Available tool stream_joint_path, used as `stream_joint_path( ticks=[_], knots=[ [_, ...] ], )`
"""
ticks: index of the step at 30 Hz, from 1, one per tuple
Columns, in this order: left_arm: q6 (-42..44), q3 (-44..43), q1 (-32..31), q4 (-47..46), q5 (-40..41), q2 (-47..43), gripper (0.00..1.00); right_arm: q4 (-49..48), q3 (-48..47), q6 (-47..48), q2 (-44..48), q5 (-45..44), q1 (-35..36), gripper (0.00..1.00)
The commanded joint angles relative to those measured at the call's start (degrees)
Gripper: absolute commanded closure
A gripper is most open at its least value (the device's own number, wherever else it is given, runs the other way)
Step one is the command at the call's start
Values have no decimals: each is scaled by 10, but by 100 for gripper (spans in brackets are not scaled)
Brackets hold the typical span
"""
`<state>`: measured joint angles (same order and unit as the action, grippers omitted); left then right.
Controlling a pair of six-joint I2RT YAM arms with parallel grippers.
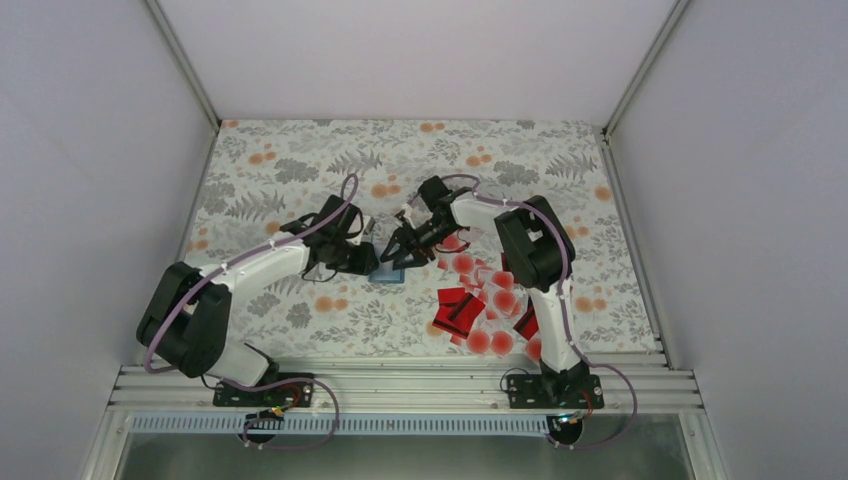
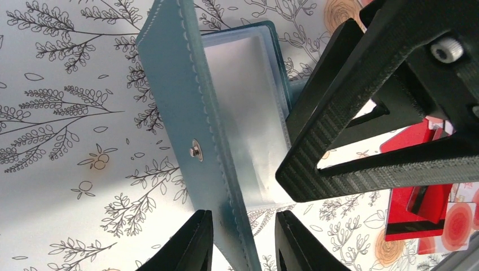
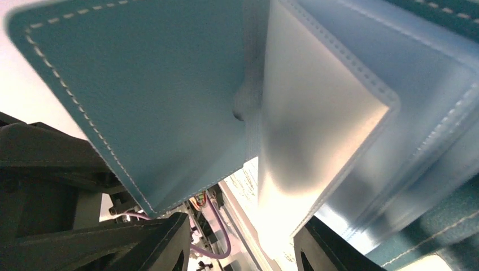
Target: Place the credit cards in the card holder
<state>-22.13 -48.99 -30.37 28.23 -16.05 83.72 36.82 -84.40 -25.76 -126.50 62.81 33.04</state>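
Left gripper (image 2: 243, 219) is partly open around the card holder (image 2: 175, 101): its two fingers sit loosely on either side of the teal cover's lower edge. The cover stands up on edge off the flowered tablecloth (image 1: 290, 170), with the small snap (image 2: 195, 150) facing outward. The right gripper (image 3: 240, 228) has its nose inside the opened wallet. Its jaws are apart, and one of the clear inner sleeves (image 3: 316, 113) hangs between them. No card shows in that gripper from any view.

From above, the holder lies at the middle of the cloth, directly between the two wrists. The credit cards (image 1: 480, 300) are scattered in a loose heap to its right, in front of the right arm's base and apart from the holder. A red card with a black stripe (image 2: 418, 164) shows past the right gripper in the left wrist view, lying flat on the cloth.

The step in hand looks like opening and bracing the holder, not loading it, since every card in view is outside the wallet. The next move likely falls to the right arm. It would back out of the sleeves, go to the heap and lift a single thin card by its edge, which is tricky where cards overlap. Meanwhile the left arm would need to hold the cover up so a pocket mouth stays open.
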Motion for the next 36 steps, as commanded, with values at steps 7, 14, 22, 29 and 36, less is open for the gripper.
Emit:
stream_joint_path(
  ticks=[7, 14, 22, 29, 36],
  knots=[
    [10, -19, 2, 16, -17, -34, 69, 21, -54, 3, -21, 16, 9, 53],
    [21, -21, 6, 32, -19, -104, 69, 7, -103, -8, -55, 43, 27, 53],
    [23, -2, 16, 45, -15, -183, 69, -10, -158, -23, -88, 67, 55, 53],
    [30, 0, 23, 58, -21, -203, 69, -10, -187, -29, -117, 72, 65, 52],
    [31, 22, 40, 41, -48, -207, 69, -16, -232, -38, -154, 72, 65, 49]
  ],
)
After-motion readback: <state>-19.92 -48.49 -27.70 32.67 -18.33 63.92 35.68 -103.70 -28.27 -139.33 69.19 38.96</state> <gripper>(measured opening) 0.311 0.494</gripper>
